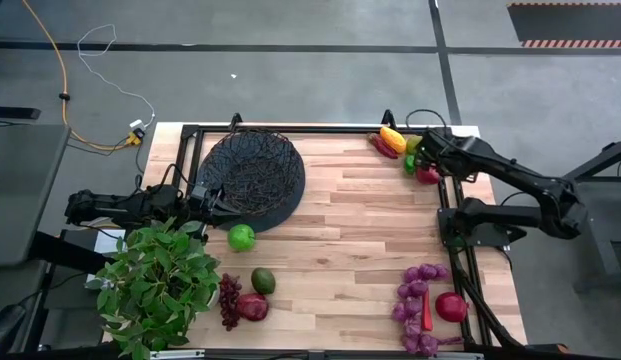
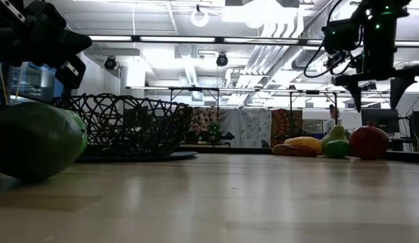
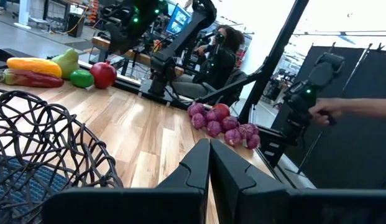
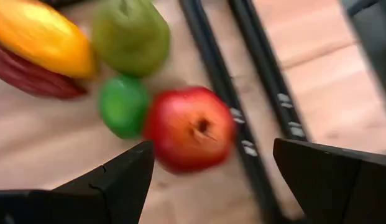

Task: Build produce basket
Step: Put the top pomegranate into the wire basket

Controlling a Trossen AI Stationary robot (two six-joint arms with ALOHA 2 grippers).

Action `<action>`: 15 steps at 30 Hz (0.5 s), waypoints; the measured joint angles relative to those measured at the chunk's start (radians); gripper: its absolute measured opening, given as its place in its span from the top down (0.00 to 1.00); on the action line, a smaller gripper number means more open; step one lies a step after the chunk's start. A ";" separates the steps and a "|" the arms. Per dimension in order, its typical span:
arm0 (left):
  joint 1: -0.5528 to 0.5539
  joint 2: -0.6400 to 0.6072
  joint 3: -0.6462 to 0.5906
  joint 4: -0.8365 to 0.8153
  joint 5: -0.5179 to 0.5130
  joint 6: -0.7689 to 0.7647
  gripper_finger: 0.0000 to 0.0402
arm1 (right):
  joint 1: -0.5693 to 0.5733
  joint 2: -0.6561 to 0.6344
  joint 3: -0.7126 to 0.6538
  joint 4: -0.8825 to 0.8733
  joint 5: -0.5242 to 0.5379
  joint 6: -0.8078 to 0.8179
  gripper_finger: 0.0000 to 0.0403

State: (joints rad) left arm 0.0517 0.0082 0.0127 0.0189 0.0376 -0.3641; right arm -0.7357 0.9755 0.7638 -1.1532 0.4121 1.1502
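The basket, a black wire-mesh bowl, sits in the upper left part of the table in the high view, with nothing visible inside it. The left gripper is just beside its lower left rim, fingers pressed together with nothing between them. The produce is scattered around: a green apple just below the basket, an avocado and a dark red grape bunch beside a red pomegranate lower down, and a string of purple onions with another red fruit at lower right. In the upper right corner lie a yellow pepper, a red chili, a small green fruit and a red pomegranate. The right gripper hangs above that pomegranate, fingers spread wide and empty. A leafy potted plant fills the lower left.
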 joint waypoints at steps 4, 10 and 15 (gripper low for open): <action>0.000 0.000 0.000 0.000 0.000 0.000 1.00 | -0.034 -0.023 -0.047 0.070 -0.004 0.057 0.23; 0.000 0.000 0.000 0.000 0.000 0.000 1.00 | -0.094 -0.027 -0.091 0.115 -0.039 0.057 0.24; 0.000 0.000 0.000 0.000 0.000 0.000 1.00 | -0.137 -0.027 -0.123 0.197 -0.059 0.065 0.31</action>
State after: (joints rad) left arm 0.0516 0.0082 0.0127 0.0187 0.0376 -0.3639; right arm -0.8725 0.9485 0.6408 -0.9564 0.3535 1.2150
